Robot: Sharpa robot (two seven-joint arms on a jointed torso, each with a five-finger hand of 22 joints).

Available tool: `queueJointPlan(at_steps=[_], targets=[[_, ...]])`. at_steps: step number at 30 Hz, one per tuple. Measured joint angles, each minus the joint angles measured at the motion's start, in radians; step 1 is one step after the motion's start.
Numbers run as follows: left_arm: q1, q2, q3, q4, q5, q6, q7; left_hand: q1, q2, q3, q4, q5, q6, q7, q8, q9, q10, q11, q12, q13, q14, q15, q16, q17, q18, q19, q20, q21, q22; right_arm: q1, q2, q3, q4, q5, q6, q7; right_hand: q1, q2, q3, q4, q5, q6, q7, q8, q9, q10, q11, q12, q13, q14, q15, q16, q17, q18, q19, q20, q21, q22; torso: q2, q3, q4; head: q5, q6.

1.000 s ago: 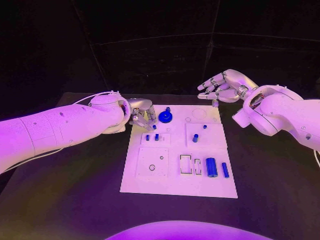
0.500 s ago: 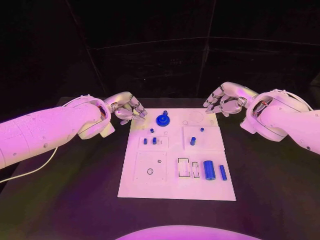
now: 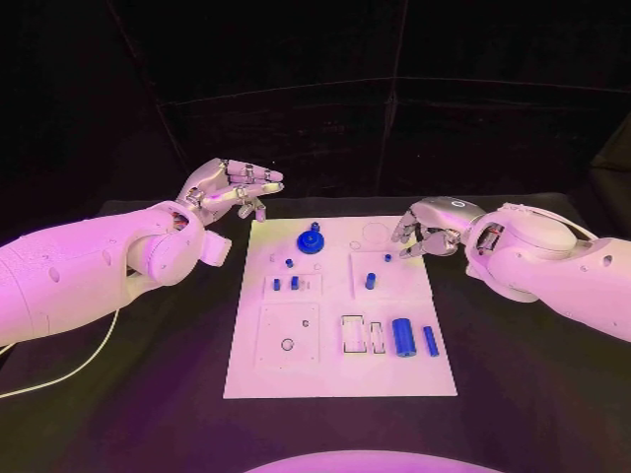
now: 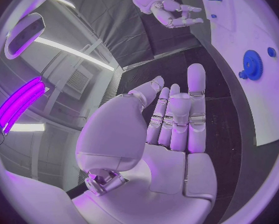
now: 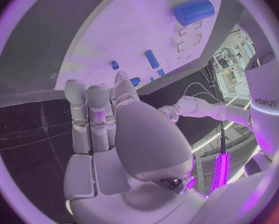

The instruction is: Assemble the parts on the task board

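Nothing is held: left robot hand (image 3: 235,187) flat open, right robot hand (image 3: 422,229) loosely curled, empty. The blue gear (image 3: 312,239) could easily get knocked off the task board (image 3: 330,370) if a reach is rushed.

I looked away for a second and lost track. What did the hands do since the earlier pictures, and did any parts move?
The left hand rose off the task board by the blue gear and drew back past its far left corner, holding nothing. The right hand came down to the board's far right edge, fingers curled, empty. The parts stayed put; the camera itself shifted.

Right hand (image 5: 114,134) empty, fingers curled, beside task board (image 5: 121,40) edge; blue cylinder (image 5: 193,11), blue pegs (image 5: 151,58) on board.
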Motion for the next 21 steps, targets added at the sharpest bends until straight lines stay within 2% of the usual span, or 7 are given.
queueJointPlan(at_steps=[5,9,11,15,21], targets=[[-0.002,-0.002,-0.002,0.015,0.061,0.008,0.029,-0.004,0.004,-0.003,0.003,0.0,-0.008,0.007,0.0,-0.002,-0.008,0.0,0.004,0.0,-0.012,0.002,-0.01,-0.023,0.0,-0.007,0.0,-0.008,-0.006,-0.014,0.021,-0.001,-0.004,-0.036,0.005,-0.01,0.0,0.0,-0.003,-0.003,0.0,-0.006,0.006,-0.012,0.0,-0.011,0.004,-0.011,-0.017,0.0,0.0,0.024,0.02,0.0,0.009,0.002,0.024,0.029,0.0,0.0,0.0004,-0.002,0.002],[-0.003,-0.004,-0.003,0.02,0.084,0.011,0.041,-0.004,0.004,-0.003,0.003,0.0,-0.014,0.009,0.0,-0.002,-0.014,0.007,0.004,-0.001,-0.019,0.002,-0.017,-0.041,0.0,-0.011,0.003,-0.013,-0.01,-0.019,0.037,0.0,-0.014,-0.053,0.008,-0.017,0.0,0.0,0.003,-0.008,-0.004,-0.016,0.016,-0.023,0.0,-0.018,0.011,-0.018,-0.032,0.0,0.007,0.047,0.037,0.0,0.018,0.004,0.043,0.051,0.0,-0.0003,0.002,-0.004,0.002],[-0.003,-0.006,-0.004,0.022,0.093,0.013,0.045,-0.004,0.004,-0.003,0.002,0.0,-0.019,0.01,0.0,-0.002,-0.014,0.007,0.004,-0.001,-0.019,0.002,-0.017,-0.043,0.0,-0.011,0.003,-0.015,-0.01,-0.021,0.043,0.0,-0.021,-0.06,0.01,-0.02,0.0,0.0,0.003,-0.008,-0.004,-0.016,0.016,-0.023,0.0,-0.018,0.011,-0.018,-0.036,0.0,0.007,0.056,0.046,-0.016,0.02,0.005,0.05,0.06,0.0,-0.0009,0.0027,-0.004,0.001],[-0.003,-0.009,-0.005,0.025,0.104,0.014,0.049,-0.004,0.004,-0.006,0.0,0.0,-0.019,0.01,0.0,-0.002,-0.015,0.006,0.004,-0.001,-0.021,0.004,-0.02,-0.047,0.0,-0.011,0.003,-0.015,-0.011,-0.025,0.053,0.0,-0.033,-0.068,0.017,-0.025,0.001,0.001,0.012,-0.017,-0.004,-0.016,0.016,-0.023,0.001,-0.018,0.011,-0.018,-0.047,0.0,0.007,0.094,0.078,-0.016,0.038,0.009,0.077,0.092,0.0,-0.0013,0.0034,-0.004,-0.002],[-0.003,-0.01,-0.005,0.026,0.113,0.017,0.05,-0.004,0.004,-0.011,0.0,0.0,-0.031,0.015,0.0,-0.003,-0.025,0.011,0.008,-0.001,-0.024,0.007,-0.025,-0.055,0.0,-0.011,0.003,-0.022,-0.016,-0.031,0.066,0.0,-0.045,-0.075,0.033,-0.029,0.026,0.026,0.037,-0.026,-0.03,-0.007,0.015,-0.023,0.002,-0.001,0.005,-0.022,-0.067,0.0,0.007,0.148,0.122,-0.016,0.054,0.006,0.119,0.142,0.0,-0.0012,0.003,0.0,-0.006]])
